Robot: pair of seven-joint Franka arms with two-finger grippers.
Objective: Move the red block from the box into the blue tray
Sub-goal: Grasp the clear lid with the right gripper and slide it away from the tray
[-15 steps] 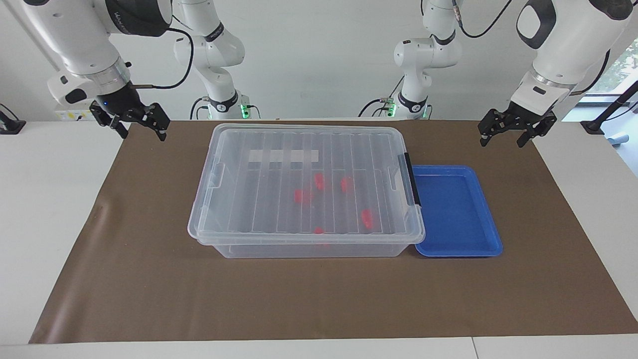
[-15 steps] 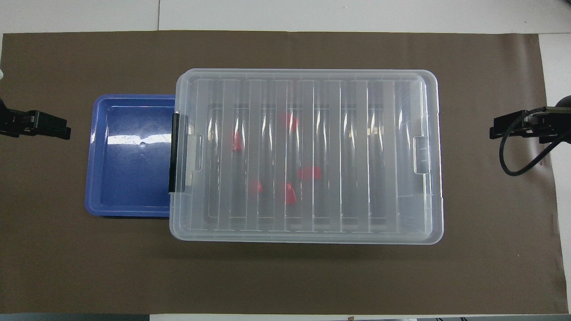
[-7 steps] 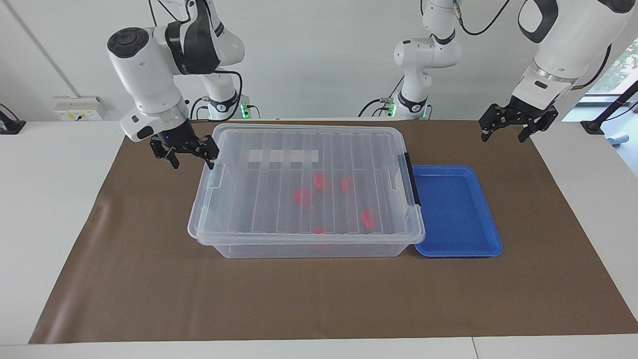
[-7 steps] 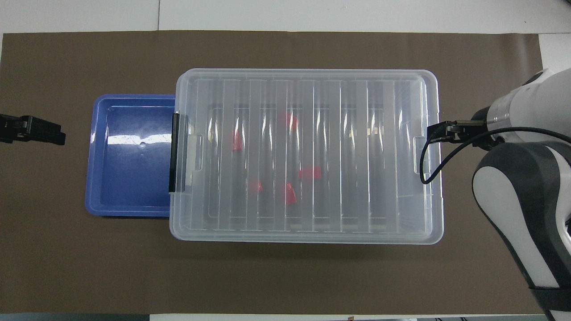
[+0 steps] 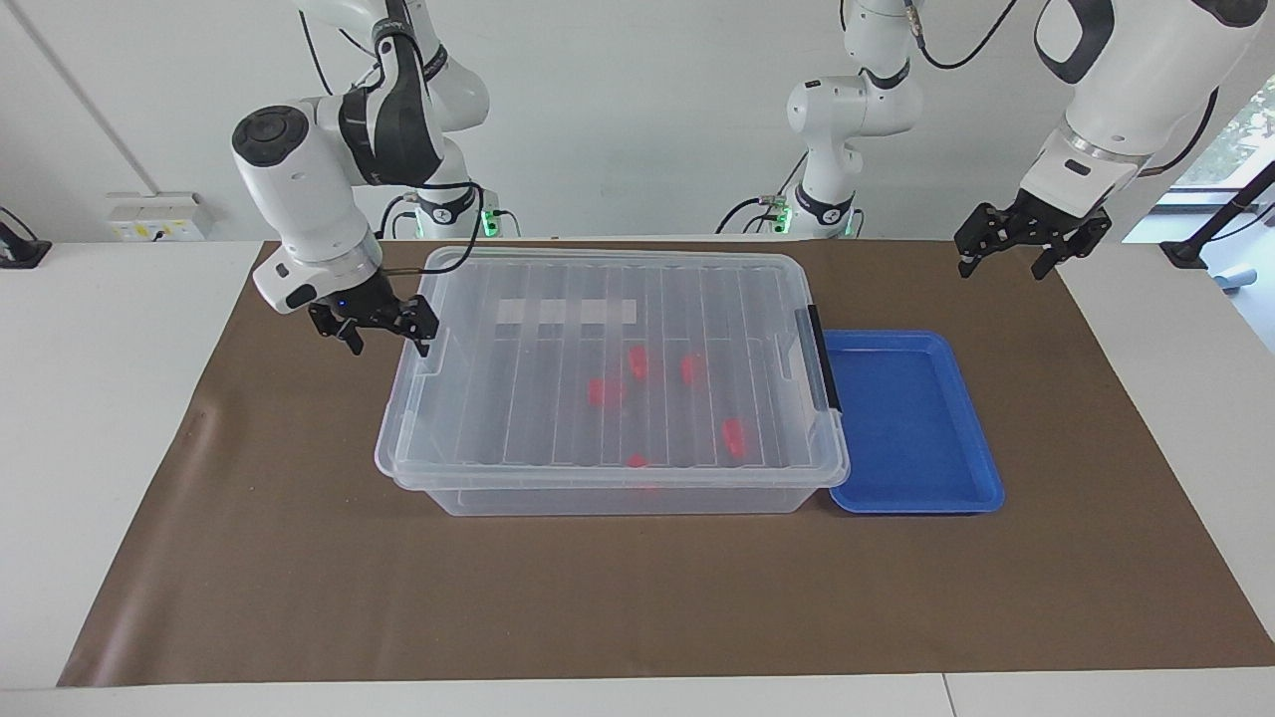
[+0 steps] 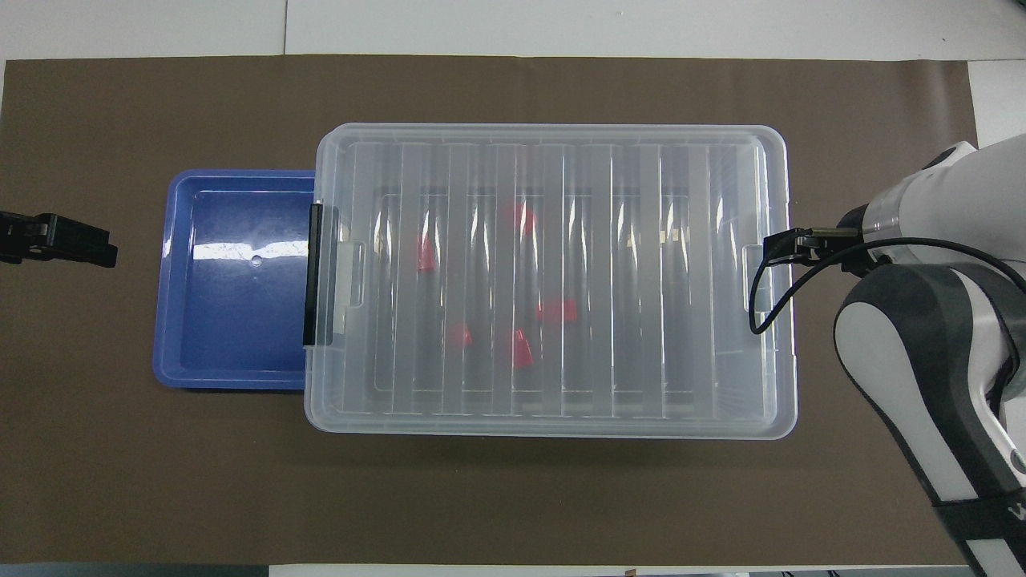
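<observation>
The box (image 5: 498,388) (image 6: 681,320) is a clear bin with its ribbed lid on, standing mid-mat. Several red blocks lie inside it, seen through the lid, one of them a red block (image 5: 733,435) (image 6: 426,254) near the black latch (image 5: 823,358) (image 6: 313,272). The blue tray (image 5: 911,418) (image 6: 232,320) sits against the latch end, with nothing in it. My right gripper (image 5: 388,341) (image 6: 773,247) hangs open just off the box's other end, at lid height. My left gripper (image 5: 1001,267) (image 6: 100,244) hovers open over the mat, out past the tray toward the left arm's end.
A brown mat (image 5: 637,597) (image 6: 513,497) covers the table under everything. A white strip of reflected light shows on the lid toward the robots. A black cable (image 6: 773,296) loops from the right wrist over the box's end.
My right arm has swung in from the mat's corner to the box's end and has come down. The left gripper has barely shifted. Box, tray and blocks are unmoved.
</observation>
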